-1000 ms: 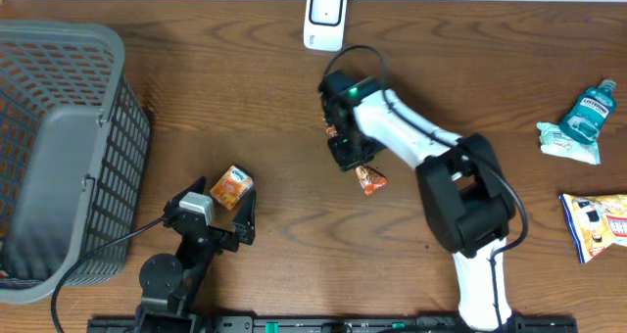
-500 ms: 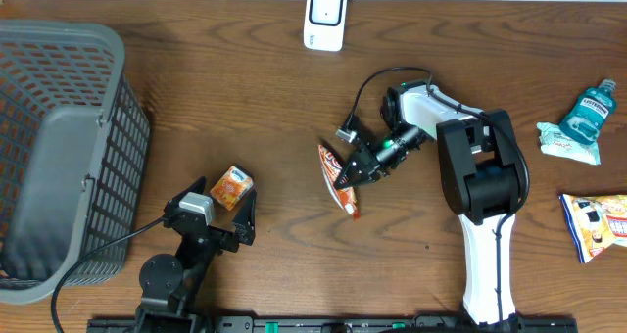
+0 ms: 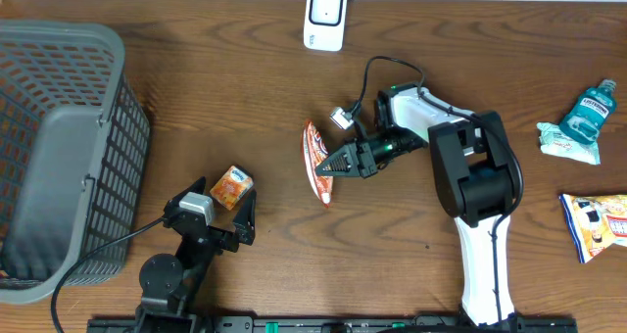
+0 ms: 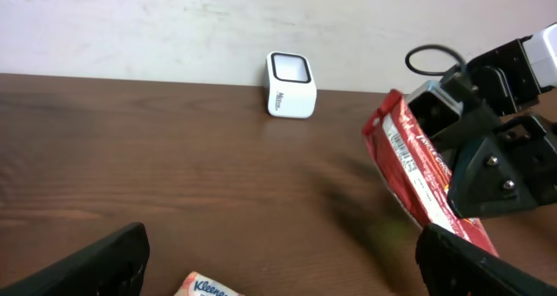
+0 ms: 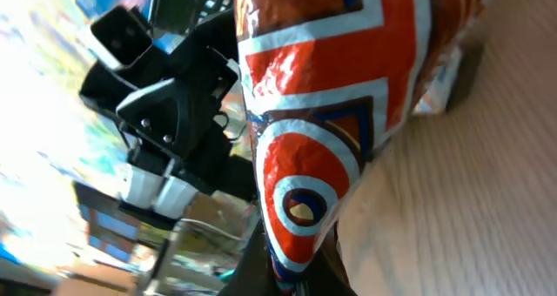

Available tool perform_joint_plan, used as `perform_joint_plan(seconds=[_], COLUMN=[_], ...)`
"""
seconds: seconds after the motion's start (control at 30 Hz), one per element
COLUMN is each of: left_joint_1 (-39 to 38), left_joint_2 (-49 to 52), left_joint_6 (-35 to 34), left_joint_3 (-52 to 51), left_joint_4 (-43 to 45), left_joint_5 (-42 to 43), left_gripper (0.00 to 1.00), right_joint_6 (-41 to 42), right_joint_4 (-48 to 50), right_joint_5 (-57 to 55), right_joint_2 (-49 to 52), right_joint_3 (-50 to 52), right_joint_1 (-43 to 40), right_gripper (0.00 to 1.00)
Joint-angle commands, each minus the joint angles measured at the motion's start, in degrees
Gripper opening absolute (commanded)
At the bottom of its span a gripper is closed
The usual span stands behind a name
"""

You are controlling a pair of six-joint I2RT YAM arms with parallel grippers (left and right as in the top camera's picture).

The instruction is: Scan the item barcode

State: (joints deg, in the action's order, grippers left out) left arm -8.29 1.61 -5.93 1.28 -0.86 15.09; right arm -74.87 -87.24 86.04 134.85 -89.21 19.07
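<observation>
Right pincer is clenched on the packet, seemingly lifted off the bench, mid-bench and well apart from the scanner at the far edge. Presenting step, by the look of it. The barcode probably needs turning toward the scanner's window and carrying closer. Left pincer sits released, idle.

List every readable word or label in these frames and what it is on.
"Kleene", cut off at the frame edge: small pack.
Too small or blurred: print on the red packet, side label of the white scanner, mouthwash bottle, snack bag.
</observation>
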Motion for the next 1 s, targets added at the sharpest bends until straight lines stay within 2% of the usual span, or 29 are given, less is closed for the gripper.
perform_joint_plan(seconds=[0.0,0.03,0.23,0.4,0.53,0.83,0.97], left_joint_1=[0.2,0.2,0.2,0.2,0.2,0.2,0.2], left_joint_2=[-0.2,-0.2,-0.2,-0.2,-0.2,-0.2,-0.2], left_joint_6=[0.3,0.3,0.3,0.3,0.3,0.3,0.3], left_joint_3=[-1.0,-1.0,-1.0,-1.0,-1.0,-1.0,-1.0], left_joint_4=[-1.9,-1.9,-1.9,-1.9,-1.9,-1.9,-1.9], left_joint_5=[0.5,0.5,0.5,0.5,0.5,0.5,0.5], left_gripper=[0.98,0.98,0.98,0.98,0.98,0.98,0.98], right_joint_6=[-12.2,-15.6,-22.6,-31.8,-32.4,-32.3,-32.3], right_joint_4=[0.0,0.0,0.7,2.1,5.5,5.4,5.4], right_joint_5=[3.5,3.5,3.5,3.5,3.5,3.5,3.5], right_joint_2=[-0.3,-0.3,-0.3,-0.3,-0.3,-0.3,-0.3], right_joint_3=[-0.4,-0.4,-0.4,-1.1,-3.7,-9.8,-15.5], right_joint_1=[0.9,1.1,1.1,0.9,0.8,0.6,0.4], right_gripper=[0.01,0.01,0.01,0.01,0.01,0.01,0.01])
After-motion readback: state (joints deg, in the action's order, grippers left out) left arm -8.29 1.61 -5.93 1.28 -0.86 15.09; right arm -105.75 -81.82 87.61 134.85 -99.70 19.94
